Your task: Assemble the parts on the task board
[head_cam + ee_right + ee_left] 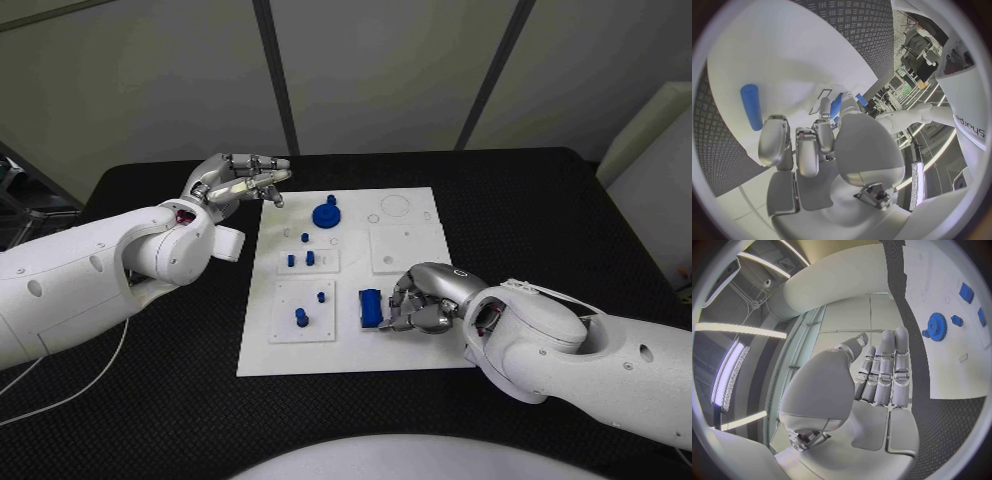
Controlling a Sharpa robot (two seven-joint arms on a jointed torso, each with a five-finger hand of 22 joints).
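Flanking the task board (411, 340), left hand (238, 182) and right hand (415, 305)

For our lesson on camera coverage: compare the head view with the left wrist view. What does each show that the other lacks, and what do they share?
Head view alone: the right hand at the board's near right, its fingers curled beside an oblong blue block, and small blue pegs in the near-left panel.

Left wrist view alone: the left hand's inner side, fingers straight, side by side and holding nothing.

Both: the white task board, the blue gear at its far end, and the left hand raised beside the board's far left corner.
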